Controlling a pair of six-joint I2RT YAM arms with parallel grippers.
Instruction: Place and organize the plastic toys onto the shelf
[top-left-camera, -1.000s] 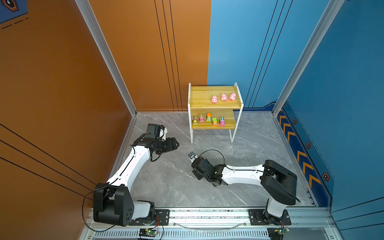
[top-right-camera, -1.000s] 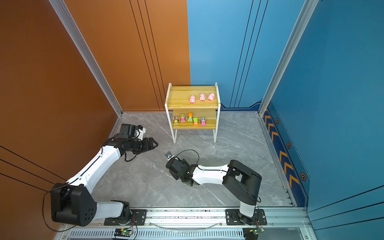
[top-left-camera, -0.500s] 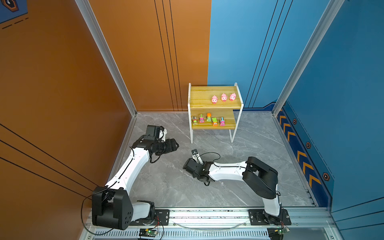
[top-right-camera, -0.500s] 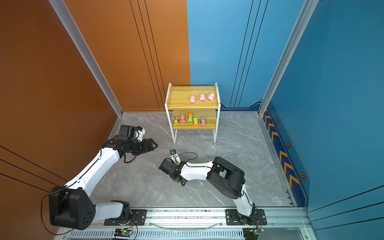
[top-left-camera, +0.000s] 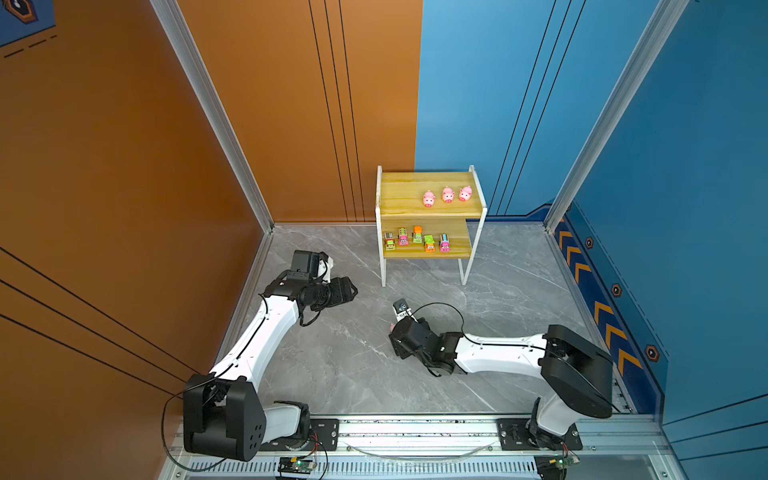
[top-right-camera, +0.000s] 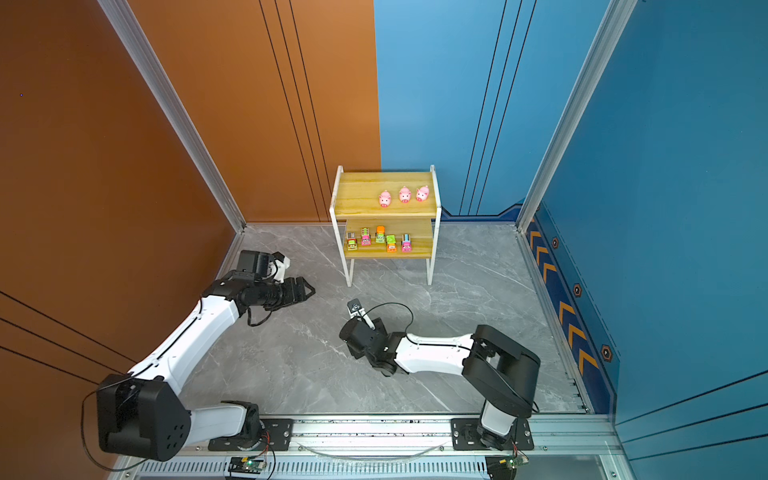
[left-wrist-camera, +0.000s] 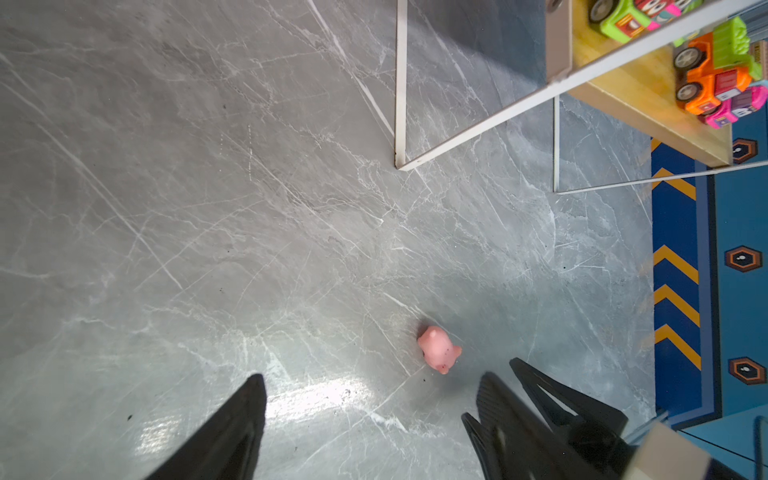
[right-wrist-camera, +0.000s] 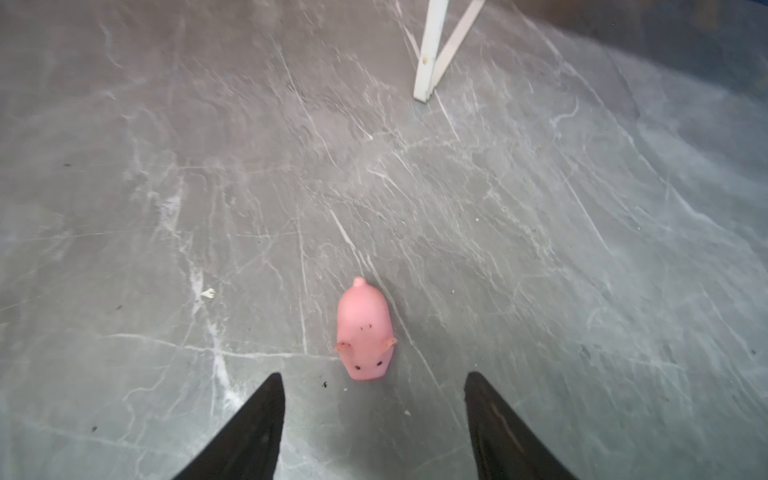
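— Where's the last pig (right-wrist-camera: 365, 332)?
— On the worktop (top-left-camera: 332, 365), just ahead of the right pincer (right-wrist-camera: 374, 399), jaws apart, gripping nothing.
— And the rest?
— Three pigs (top-left-camera: 447, 194) on the shelf (top-left-camera: 415, 205) top, trucks (top-left-camera: 417, 240) below. Left pincer (left-wrist-camera: 370, 399) gapes empty too.

Both top views look down from high; both wrist views skim the floor (right-wrist-camera: 540, 208).
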